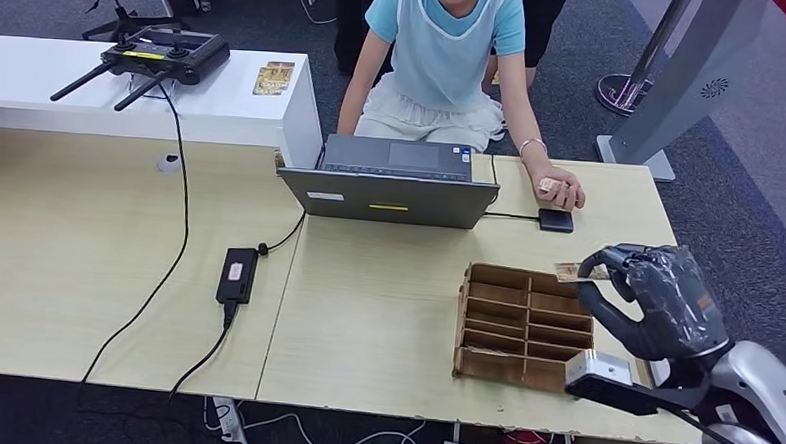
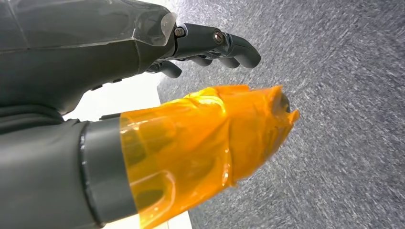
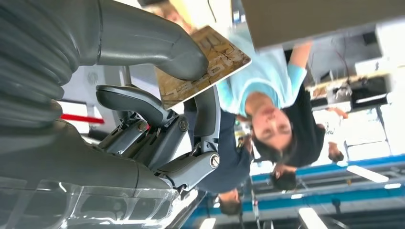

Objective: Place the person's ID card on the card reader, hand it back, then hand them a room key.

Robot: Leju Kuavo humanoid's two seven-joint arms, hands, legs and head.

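Seen from the wrist, the right hand (image 3: 157,109) pinches a card (image 3: 203,64) between thumb and fingers (from the head, just its edge shows), above the wooden tray (image 1: 524,328). Behind the tray, a person's hand (image 1: 561,189) rests by the card reader (image 1: 556,220). The left hand (image 2: 143,109) hangs spread and holds nothing.

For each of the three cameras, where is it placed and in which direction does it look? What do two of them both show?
Head view: high on the body, looking down at the table; right hand holding a card above the wooden box.
Left wrist view: behind the left hand, looking at grey carpet.
Right wrist view: behind the right hand, looking towards the person.
Head and right wrist views share the card, right hand and person.
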